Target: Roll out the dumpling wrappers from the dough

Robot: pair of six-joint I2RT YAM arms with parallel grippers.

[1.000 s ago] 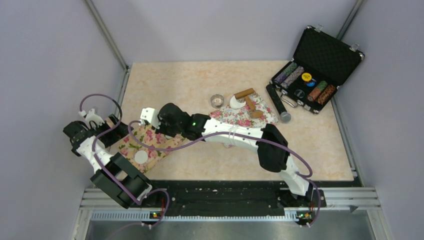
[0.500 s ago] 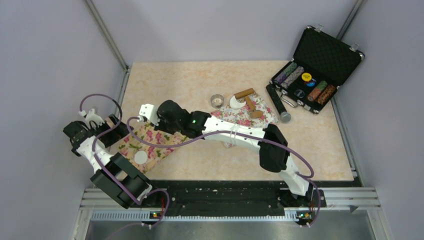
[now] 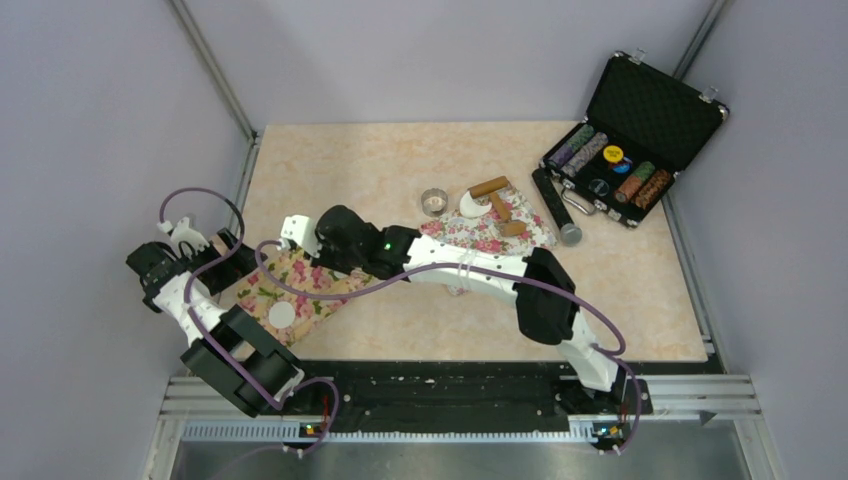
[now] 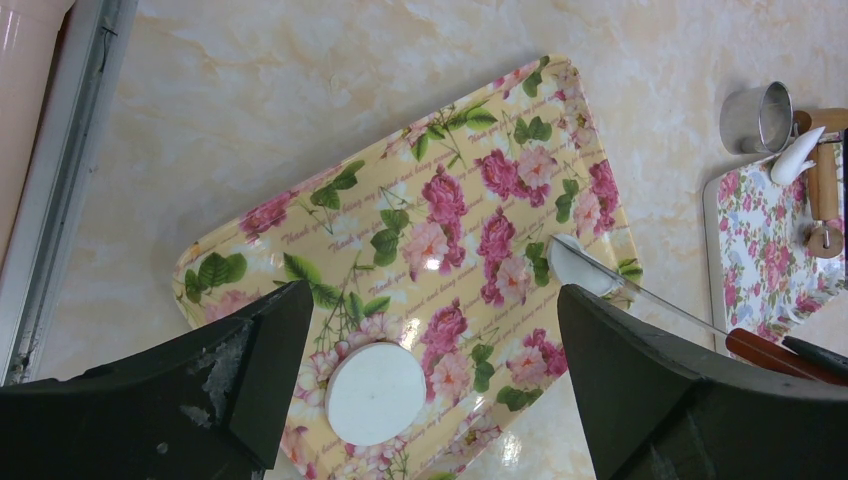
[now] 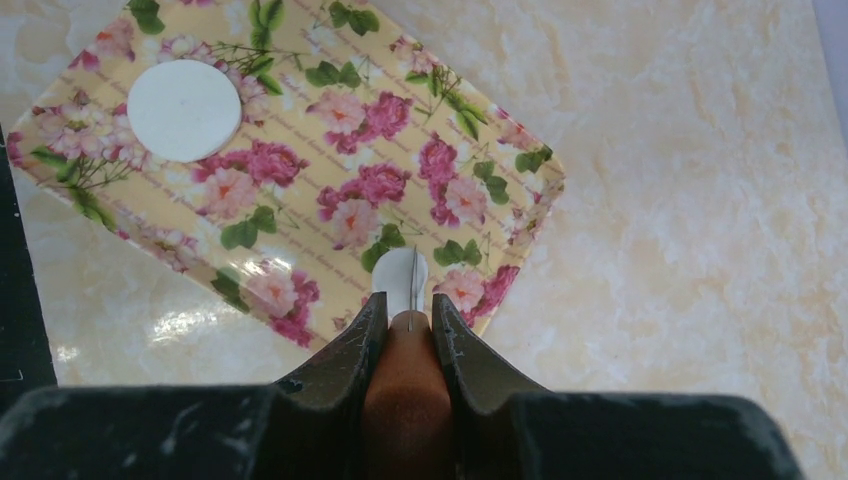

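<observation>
Wood handle [image 5: 405, 395] of a thin-bladed tool is clamped in the right gripper [image 5: 407, 305], with the jaws nearly closed on it. The blade [image 4: 645, 297] runs straight out ahead of the fingertips, edge-on to that wrist cam. A small white bit [image 5: 400, 272] sits at the blade tip, just over the tray [image 5: 340, 110] edge nearest that hand. It could be a folded wrapper or just dough stuck to the blade; I can't tell from either angle.

Over the same tray, the left gripper [image 4: 432, 320] hangs spread wide with nothing in it. One finished wrapper [image 4: 377, 393] lies flat on the tray, off to the right of its jaws. Seen from the right hand it is well ahead and to the left of the blade tip, and apart from it.

The rest of the dough [image 3: 469, 206] is well behind the right hand, just beside the cutter [image 3: 433, 201].

Handling, my read:
- The wrapper is thin, soft and light, and probably tacky.
- A pinch at the edge would crease or tear it, and a pull would stretch it out of round.
- It's better to slide the blade flat under the whole disc, lift from beneath and keep it level.
- The glossy tray should let the blade slip under, but the disc may skid ahead instead of riding up.
- The left jaws could back-stop it. If the left has to take it, it should grip lightly at the rim only.
</observation>
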